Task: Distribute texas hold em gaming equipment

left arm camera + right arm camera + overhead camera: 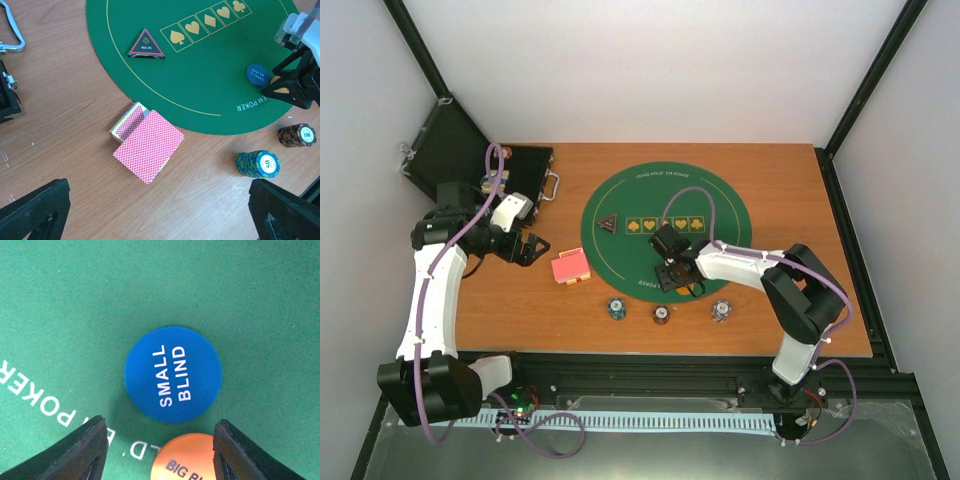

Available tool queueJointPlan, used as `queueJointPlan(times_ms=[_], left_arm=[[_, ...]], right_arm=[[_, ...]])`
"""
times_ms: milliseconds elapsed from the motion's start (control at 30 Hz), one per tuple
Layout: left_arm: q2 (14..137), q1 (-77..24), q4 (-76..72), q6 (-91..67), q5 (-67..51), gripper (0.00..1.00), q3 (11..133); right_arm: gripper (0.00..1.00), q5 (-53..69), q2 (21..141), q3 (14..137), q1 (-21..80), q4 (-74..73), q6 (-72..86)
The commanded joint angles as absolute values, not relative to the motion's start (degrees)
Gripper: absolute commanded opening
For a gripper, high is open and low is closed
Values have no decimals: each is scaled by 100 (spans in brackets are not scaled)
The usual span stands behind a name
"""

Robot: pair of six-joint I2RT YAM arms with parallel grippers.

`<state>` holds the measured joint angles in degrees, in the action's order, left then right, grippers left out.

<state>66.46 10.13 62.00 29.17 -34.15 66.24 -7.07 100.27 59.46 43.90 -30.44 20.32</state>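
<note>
Inspection finds a brown wooden desk point(790, 200) carrying a large round green felt mat point(720, 200) at its centre. A dark triangular marker button lettered ALL IN point(145, 45) lies flat on the mat's left part, beside the printed row of suit symbols. A blue round marker button lettered SMALL BLIND point(173, 373) lies flat near the mat's near edge, and an orange round marker button lettered BIG BLIND point(187, 457) lies just beside it, apart by a narrow strip of felt. The right pincer point(160, 424) hangs directly over these two buttons with its fingers about half open, the orange button showing between them; it has hold of nothing. A pile of red-backed playing cards point(149, 145) rests on bare wood just off the mat's left edge, its upper part skewed off the lower part. The left pincer point(525, 248) hovers near that pile, fingers set wide apart and gripping nothing. Three short stacks of small round white-centred poker chips stand in a row on bare wood off the mat's near edge: left stack point(616, 309), middle stack point(661, 315), right stack point(722, 312). A black hard case point(450, 150) sits at the far left corner.
</note>
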Motion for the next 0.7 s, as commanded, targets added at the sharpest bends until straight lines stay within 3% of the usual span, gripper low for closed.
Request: queueJointPlan(times_ms=[0, 400, 667], left_arm=[[6543, 1056, 6321, 2940, -3485, 100, 6849], [6504, 1054, 6224, 2903, -3399, 100, 6732], [6539, 1054, 6190, 2952, -3316, 100, 6741]], right_arm=[[56, -798, 10183, 6055, 4252, -2939, 1968], [39, -646, 10461, 6238, 3999, -2791, 1779], [38, -713, 10733, 6506, 3995, -2763, 1722]])
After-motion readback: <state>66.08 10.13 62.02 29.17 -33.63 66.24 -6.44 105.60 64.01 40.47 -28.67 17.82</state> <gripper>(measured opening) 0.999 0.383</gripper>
